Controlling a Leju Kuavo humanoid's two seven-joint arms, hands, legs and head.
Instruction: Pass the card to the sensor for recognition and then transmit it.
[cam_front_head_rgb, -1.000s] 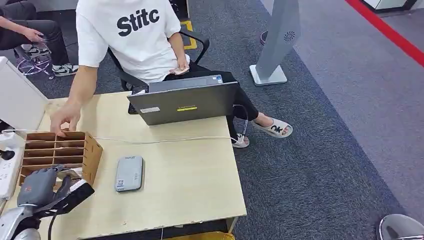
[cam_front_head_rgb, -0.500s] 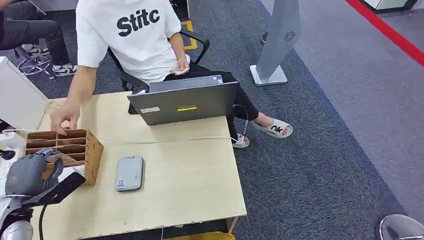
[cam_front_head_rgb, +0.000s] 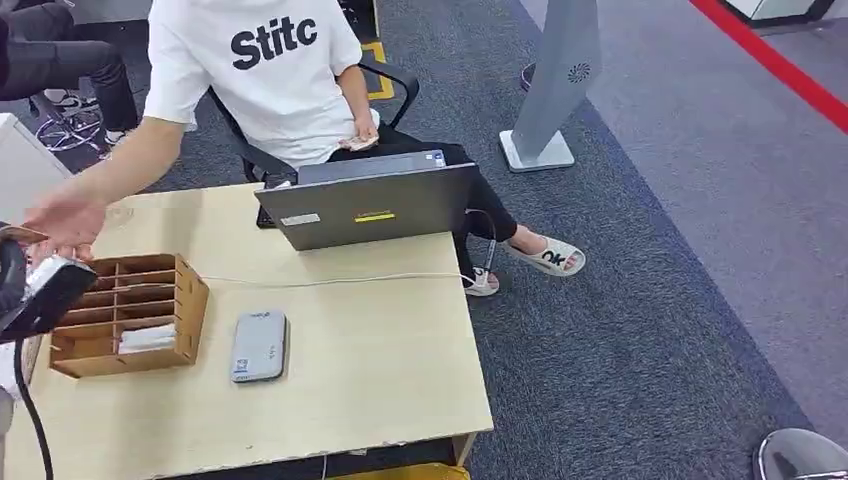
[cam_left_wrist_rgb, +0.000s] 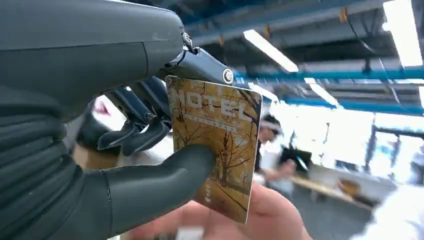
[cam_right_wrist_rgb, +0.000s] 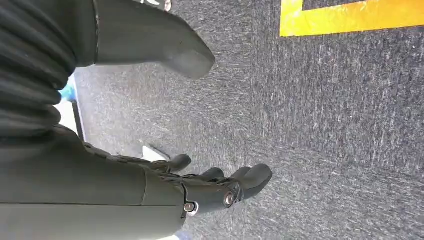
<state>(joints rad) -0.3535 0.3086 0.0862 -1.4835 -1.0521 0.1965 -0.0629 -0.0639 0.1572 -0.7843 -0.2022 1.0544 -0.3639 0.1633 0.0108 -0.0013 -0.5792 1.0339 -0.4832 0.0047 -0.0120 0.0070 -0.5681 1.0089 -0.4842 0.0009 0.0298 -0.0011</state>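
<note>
My left hand (cam_front_head_rgb: 25, 287) is raised at the table's far left edge, above the wooden card box (cam_front_head_rgb: 130, 312). It pinches a gold card (cam_left_wrist_rgb: 220, 150) printed "HOTEL" between thumb (cam_left_wrist_rgb: 165, 187) and fingers. A person's open hand (cam_front_head_rgb: 62, 220) reaches in right beside it; that hand (cam_left_wrist_rgb: 265, 215) lies just under the card's lower edge, and I cannot tell if it touches. The grey card sensor (cam_front_head_rgb: 259, 346) lies flat on the table to the right of the box. My right hand (cam_right_wrist_rgb: 200, 187) hangs over grey carpet, fingers apart, holding nothing.
A grey laptop (cam_front_head_rgb: 370, 208) stands at the table's far edge, with a white cable (cam_front_head_rgb: 330, 281) running across the wooden table (cam_front_head_rgb: 380, 370). The person in a white T-shirt (cam_front_head_rgb: 270, 70) sits behind it. White equipment (cam_front_head_rgb: 25, 175) stands at the far left.
My left hand has risen from the front of the card box up toward the far left with the card. The person's hand left the box and opened toward my hand.
</note>
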